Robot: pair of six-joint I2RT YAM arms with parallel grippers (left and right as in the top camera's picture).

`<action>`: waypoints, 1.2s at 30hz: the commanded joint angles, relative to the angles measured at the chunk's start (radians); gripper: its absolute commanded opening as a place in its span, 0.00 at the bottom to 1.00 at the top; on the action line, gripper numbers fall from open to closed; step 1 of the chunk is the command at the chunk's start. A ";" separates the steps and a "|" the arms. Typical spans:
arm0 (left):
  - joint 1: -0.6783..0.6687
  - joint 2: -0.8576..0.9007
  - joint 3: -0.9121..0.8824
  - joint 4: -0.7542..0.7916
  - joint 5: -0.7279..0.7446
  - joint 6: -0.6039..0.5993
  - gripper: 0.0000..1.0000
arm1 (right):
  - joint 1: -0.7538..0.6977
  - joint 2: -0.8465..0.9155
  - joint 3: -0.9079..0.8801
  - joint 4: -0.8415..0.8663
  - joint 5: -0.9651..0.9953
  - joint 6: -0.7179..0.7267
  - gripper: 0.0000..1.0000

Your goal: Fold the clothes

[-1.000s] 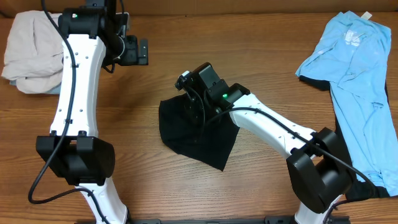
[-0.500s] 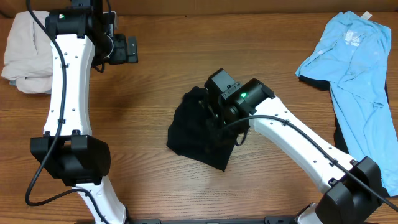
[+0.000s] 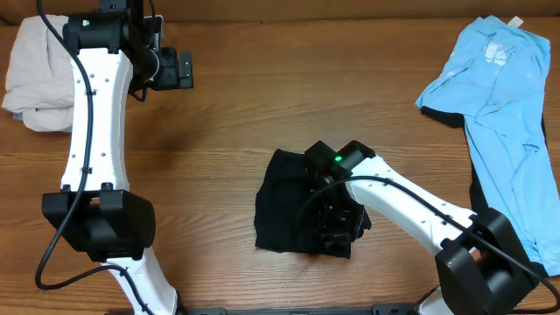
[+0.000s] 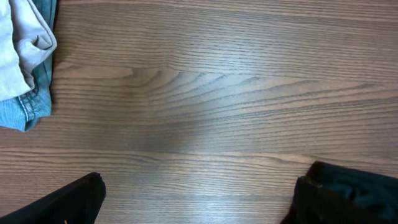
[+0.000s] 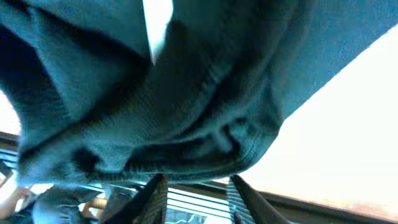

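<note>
At the far left of the wooden surface [image 3: 262,105] lies a rumpled heap of cream cloth [image 3: 33,74]. The left wrist view shows a bit of blue denim [image 4: 25,112] tucked under its edge. Just right of that heap the left arm [image 3: 92,131] reaches toward the back of the surface, and the left gripper [image 3: 179,70] hangs over bare wood beside the heap. Its jaws stand wide apart, the two dark fingers [image 4: 65,202] at opposite lower corners of the wrist view with only wood grain between them. They hold nothing.

Near the middle, toward the front edge, the black T-shirt [image 3: 284,206] lies bunched into a rough, compact block, well apart from the other garments. The right gripper [image 3: 337,223] sits low on the shirt's right side, with the right arm [image 3: 411,210] slanting in from the front right corner. From the right wrist, dark knit fabric fills much of the view, with the small white label [image 5: 158,25] at the top. Here the jaws are partly parted, with a clear gap and no cloth between the fingers [image 5: 154,199], and the shirt's hem is bunched right at their tips.

Far right, the light blue shirt [image 3: 499,96] lies spread from the back edge toward the front, with dark cloth [image 3: 479,194] showing along its left edge.
</note>
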 commanded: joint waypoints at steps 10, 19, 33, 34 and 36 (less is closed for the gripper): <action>0.001 -0.008 -0.005 0.000 -0.010 0.043 1.00 | -0.096 -0.105 0.194 0.072 0.032 -0.048 0.52; 0.001 -0.008 -0.005 0.000 0.002 0.045 1.00 | -0.083 -0.066 0.082 0.306 0.108 -0.048 0.61; 0.000 -0.008 -0.005 0.000 0.002 0.045 1.00 | -0.208 -0.068 0.099 0.293 0.287 0.015 0.04; 0.000 -0.008 -0.005 0.000 0.002 0.045 1.00 | -0.232 -0.068 0.105 0.280 0.285 0.014 0.04; 0.000 -0.008 -0.005 0.002 0.002 0.045 1.00 | -0.286 -0.068 0.108 0.275 0.246 -0.027 0.04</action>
